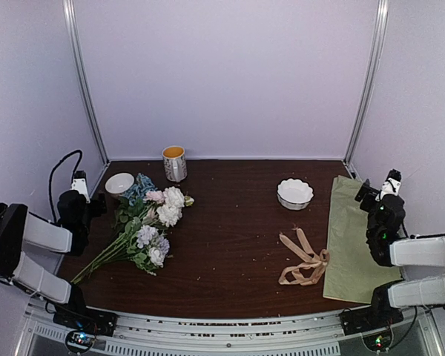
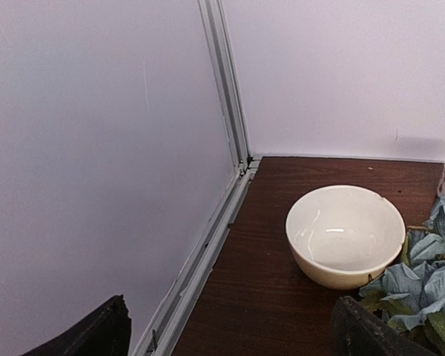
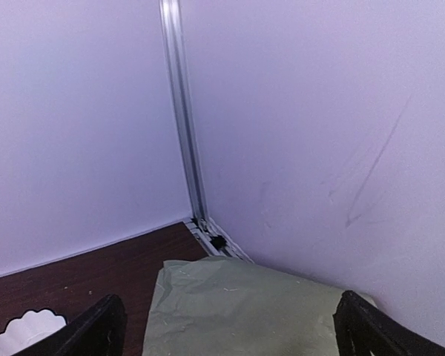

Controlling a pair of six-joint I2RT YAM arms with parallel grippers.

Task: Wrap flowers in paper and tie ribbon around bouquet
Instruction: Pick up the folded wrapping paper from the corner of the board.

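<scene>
Plainly at the very start: left gripper (image 1: 95, 202) spread wide and empty at the left edge of the table (image 1: 237, 215), pointing at a bowl (image 1: 119, 183). Flowers (image 1: 150, 222) just beside it, lying loose, blooms toward the back, stems toward the near edge. Right gripper (image 1: 369, 194) likewise wide apart, holding nothing, above the far end of the paper (image 1: 352, 245), which lies flat, green face up. Ribbon (image 1: 304, 259) in loose loops right at its left edge. Nothing wrapped, nothing tied; seemingly everything left to do.
</scene>
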